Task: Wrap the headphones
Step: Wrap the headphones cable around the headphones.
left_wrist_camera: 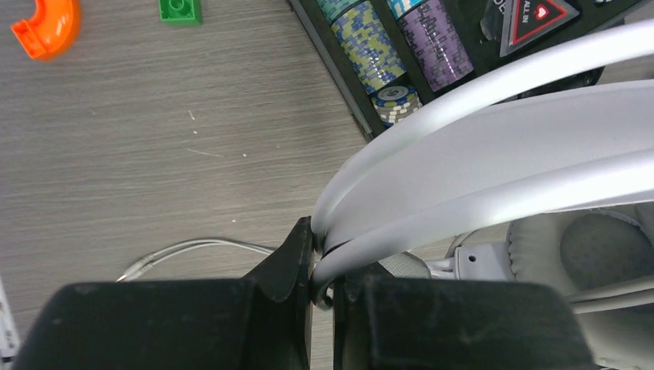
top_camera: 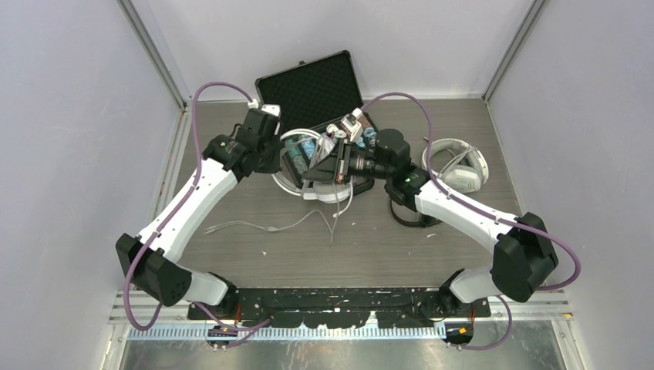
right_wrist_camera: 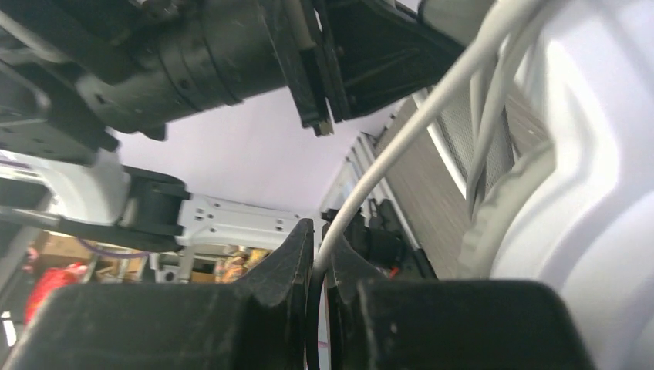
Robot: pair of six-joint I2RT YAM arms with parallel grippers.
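The white round-cup headset [top_camera: 330, 190] is held up in front of the open case. My left gripper [top_camera: 278, 158] is shut on its headband [left_wrist_camera: 501, 146], close to one grey-padded ear cup [left_wrist_camera: 594, 254]. My right gripper [top_camera: 316, 173] is shut on the headset's white cord [right_wrist_camera: 416, 116], which runs up from between the fingers past the white cup [right_wrist_camera: 586, 193]. The rest of the cord [top_camera: 262, 226] trails on the table. The bulky white-grey over-ear pair [top_camera: 459, 166] lies at the right. The slim black pair [top_camera: 409, 217] lies partly under my right arm.
An open black case [top_camera: 312, 89] stands at the back, holding rows of poker chips [left_wrist_camera: 370, 46]. An orange curved piece [left_wrist_camera: 46, 27] and a green brick [left_wrist_camera: 180, 9] lie on the table left of the case. My two wrists are close together.
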